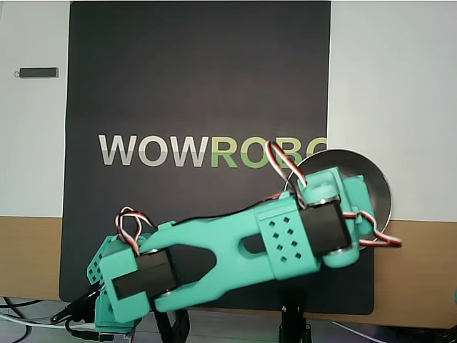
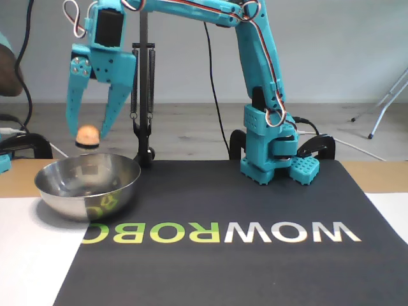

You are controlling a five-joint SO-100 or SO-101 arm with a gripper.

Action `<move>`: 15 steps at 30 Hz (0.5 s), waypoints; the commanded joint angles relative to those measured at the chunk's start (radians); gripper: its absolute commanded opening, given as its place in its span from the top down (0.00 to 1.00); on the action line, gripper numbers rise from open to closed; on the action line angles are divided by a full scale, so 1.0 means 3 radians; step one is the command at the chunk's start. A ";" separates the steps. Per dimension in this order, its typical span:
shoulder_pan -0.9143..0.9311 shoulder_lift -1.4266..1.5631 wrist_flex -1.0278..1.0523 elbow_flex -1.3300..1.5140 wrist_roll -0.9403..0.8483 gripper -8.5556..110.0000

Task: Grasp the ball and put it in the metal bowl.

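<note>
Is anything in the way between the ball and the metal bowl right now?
Nothing visible. In the fixed view the ball sits between the gripper's fingers, above the bowl, with only open air beneath it down to the bowl's rim.
</note>
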 commanded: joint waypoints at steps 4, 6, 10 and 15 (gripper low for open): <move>-0.0041 -0.0184 -0.0010 -0.0138 0.0005 0.60; -0.0046 -0.0230 -0.0020 -0.0138 0.0005 0.60; -0.0046 -0.0256 -0.0031 -0.0138 0.0005 0.60; -0.0041 -0.0348 -0.0036 -0.0143 0.0005 0.60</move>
